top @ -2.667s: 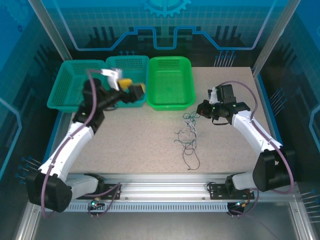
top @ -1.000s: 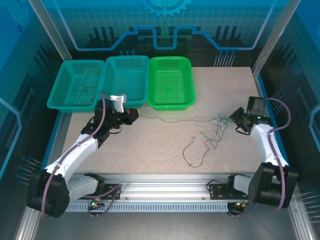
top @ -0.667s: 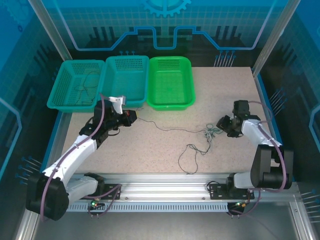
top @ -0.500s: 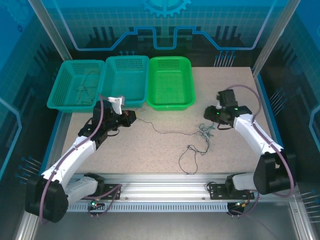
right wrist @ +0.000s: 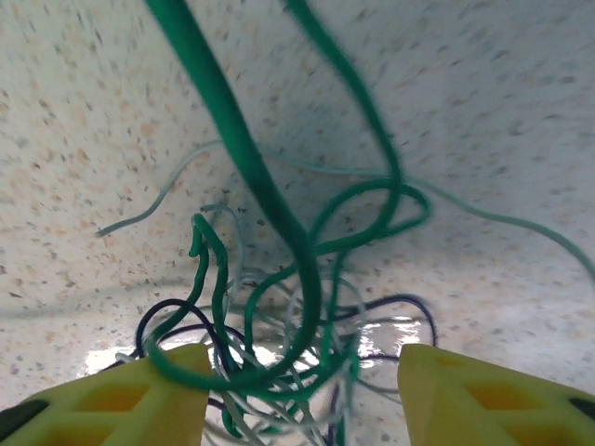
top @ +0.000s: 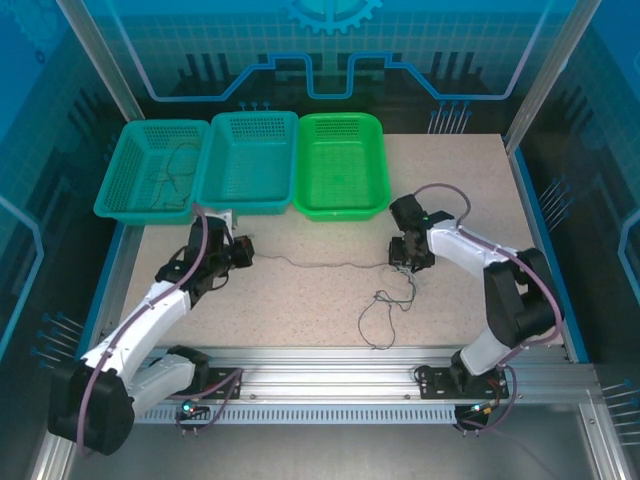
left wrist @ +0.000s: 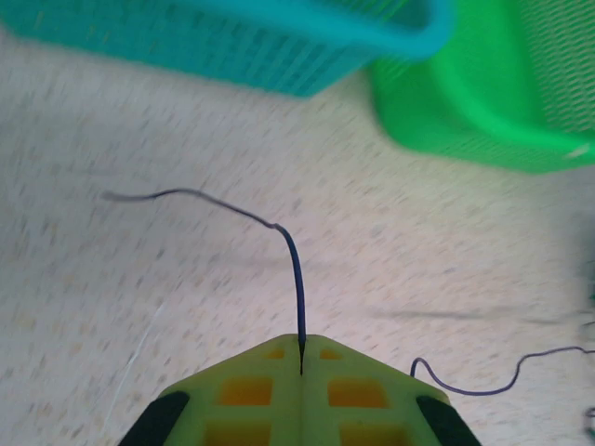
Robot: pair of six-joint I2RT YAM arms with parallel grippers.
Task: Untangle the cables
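Squarely between parted fingers [right wrist: 465, 395] of right gripper [right wrist: 302, 372], the cables [right wrist: 279, 223]; 1 dark strand [left wrist: 298, 279] in closed left gripper [left wrist: 301, 372].

My speckled beige table [top: 300, 300] carries three mesh baskets in a row beyond the fingers: a teal basket [top: 140, 208] farthest left, a second teal basket [top: 245, 203] just past my left fingers [left wrist: 244, 395], and a green basket [top: 340, 210] beside it. The cables [right wrist: 253, 172] lie on the bare surface, tangled between my right fingers [right wrist: 121, 395], with one strand running across to the left fingers.
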